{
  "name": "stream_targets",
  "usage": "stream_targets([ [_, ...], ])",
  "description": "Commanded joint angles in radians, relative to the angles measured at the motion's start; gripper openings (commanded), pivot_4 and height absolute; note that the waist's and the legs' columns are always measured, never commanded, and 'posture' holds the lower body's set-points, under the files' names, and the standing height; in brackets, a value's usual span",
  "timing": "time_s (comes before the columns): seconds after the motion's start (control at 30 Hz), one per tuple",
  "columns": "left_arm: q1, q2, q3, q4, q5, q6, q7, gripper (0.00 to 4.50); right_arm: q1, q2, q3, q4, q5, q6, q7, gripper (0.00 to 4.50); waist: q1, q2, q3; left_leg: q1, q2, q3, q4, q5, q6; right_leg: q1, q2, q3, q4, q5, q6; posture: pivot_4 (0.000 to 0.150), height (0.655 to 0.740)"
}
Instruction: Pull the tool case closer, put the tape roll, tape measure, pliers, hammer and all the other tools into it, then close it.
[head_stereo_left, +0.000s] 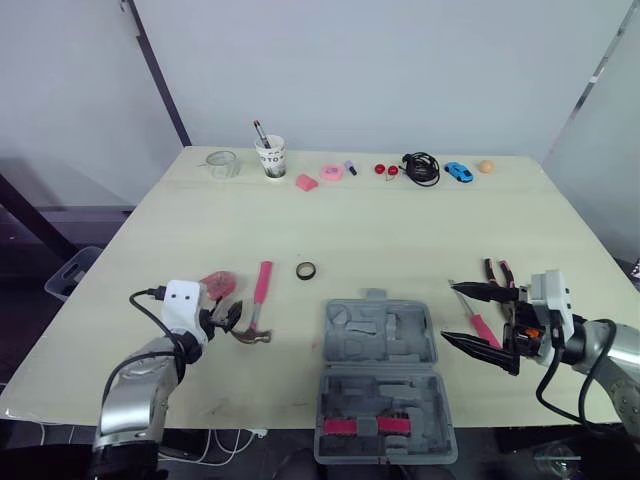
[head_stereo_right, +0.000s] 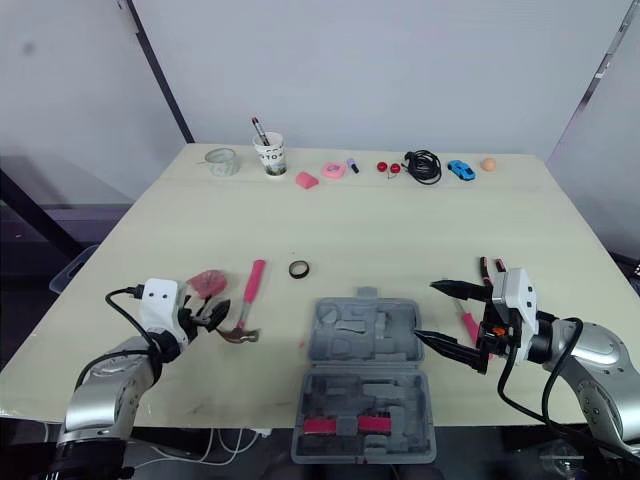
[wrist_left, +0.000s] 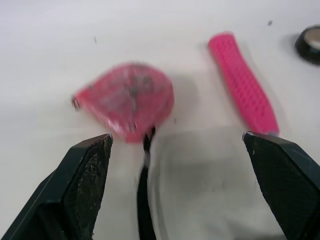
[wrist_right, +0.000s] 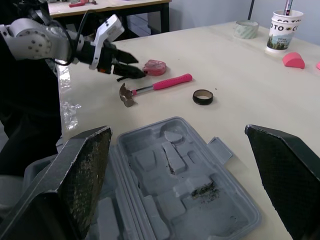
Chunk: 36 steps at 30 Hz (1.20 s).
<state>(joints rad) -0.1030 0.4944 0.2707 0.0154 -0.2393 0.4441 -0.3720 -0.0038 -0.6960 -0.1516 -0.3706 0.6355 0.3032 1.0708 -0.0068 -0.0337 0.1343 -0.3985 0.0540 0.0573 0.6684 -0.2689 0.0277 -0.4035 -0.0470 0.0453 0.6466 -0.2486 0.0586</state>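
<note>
**A:** What are the hands doing?

**B:** The left gripper (head_stereo_left: 228, 316) has its fingers spread wide and holds nothing. It sits low over the table, pointed at the pink tape measure (wrist_left: 127, 100), which lies just ahead of the fingertips. The right gripper (head_stereo_left: 450, 312) is also wide open and empty, just beside the right wall of the tool case (head_stereo_left: 385, 340).

**A:** What could go wrong on the left?

**B:** Crowding. The hammer (head_stereo_left: 258, 305) lies just beside the tape measure, with its head near the left fingers, so a closing finger may catch the head and drag the hammer along. The tape measure's body is rounded and may squirt out of a shallow pinch. Its dark strap trails back between the fingers — a grip on that alone would probably let the body swing.

**A:** And on the right?

**B:** The pliers (head_stereo_left: 497, 272) and a pink-handled tool (head_stereo_right: 467, 322), perhaps a screwdriver, lie close together around that gripper. Reaching for one could nudge the other, or bump the case. The case lies open by the table's front edge between the arms, so a push could shift it toward that edge.

**A:** Anything else of the task's?

**B:** The tape roll (head_stereo_left: 306, 270), a small dark ring, lies alone beyond the case.

**A:** The surface and the room?

**B:** It is a pale wooden table (head_stereo_left: 400, 220). Along its far edge stand a paper cup (head_stereo_left: 271, 155) with pens, a coiled black cable (head_stereo_left: 421, 167), a blue toy car (head_stereo_left: 458, 171) and a few small pink things. Behind is a plain white wall crossed by a dark slanted bar.
</note>
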Motion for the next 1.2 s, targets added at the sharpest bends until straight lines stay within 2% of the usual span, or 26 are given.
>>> stream_targets([
  [0.03,-0.057,0.038,-0.03,-0.033,0.003,-0.005,-0.048,4.43,0.004,0.009,-0.018,0.007,-0.002,-0.033,0.007,4.5,0.0,0.0,0.0,0.0,0.0,0.0,0.0,0.0,0.0,0.0,0.0,0.0,0.0,0.0,0.0,0.15,0.74],
  [0.17,-0.162,0.12,-0.139,0.021,0.048,-0.009,-0.174,4.43,0.005,0.013,-0.031,0.029,-0.007,-0.051,0.011,4.5,0.001,0.001,0.001,0.0,-0.001,0.002,0.0,0.0,0.0,0.001,0.0,-0.001,0.0,0.0,0.0,0.15,0.74],
  [0.4,-0.339,0.203,-0.322,0.142,0.127,-0.011,-0.362,4.43,0.001,0.022,-0.042,0.049,-0.026,-0.087,-0.006,4.5,0.001,0.001,0.001,0.0,-0.001,0.002,0.0,0.0,0.0,0.001,0.001,-0.002,0.0,0.0,0.0,0.15,0.74],
  [0.57,-0.488,0.235,-0.518,0.269,0.261,-0.1,-0.531,4.43,0.012,0.027,-0.041,0.053,-0.04,-0.107,-0.014,4.5,0.006,0.001,0.001,-0.001,-0.001,0.003,0.0,0.0,0.0,0.001,0.001,-0.001,0.0,0.0,0.0,0.15,0.74],
  [0.73,-0.695,0.195,-0.674,0.469,0.41,-0.224,-0.622,4.43,0.015,0.031,-0.039,0.055,-0.044,-0.111,-0.016,4.5,0.019,0.001,0.003,-0.001,-0.001,0.002,0.001,0.0,0.0,0.001,0.002,-0.001,-0.001,0.0,0.0,0.15,0.74],
  [1.0,-0.917,0.125,-0.868,0.71,0.614,-0.419,-0.804,4.43,0.002,0.02,-0.046,0.06,-0.047,-0.104,-0.014,4.5,0.021,0.001,0.003,-0.002,-0.001,0.002,0.001,0.0,0.0,0.001,0.004,0.0,-0.002,0.0,0.0,0.15,0.74],
  [1.2,-1.044,0.029,-0.962,0.921,0.764,-0.496,-0.808,4.43,0.002,0.001,-0.055,0.042,-0.048,-0.089,-0.022,4.5,0.021,0.001,0.004,-0.003,-0.001,0.001,0.001,0.0,0.0,0.001,0.004,0.0,-0.002,0.0,0.001,0.15,0.74],
])
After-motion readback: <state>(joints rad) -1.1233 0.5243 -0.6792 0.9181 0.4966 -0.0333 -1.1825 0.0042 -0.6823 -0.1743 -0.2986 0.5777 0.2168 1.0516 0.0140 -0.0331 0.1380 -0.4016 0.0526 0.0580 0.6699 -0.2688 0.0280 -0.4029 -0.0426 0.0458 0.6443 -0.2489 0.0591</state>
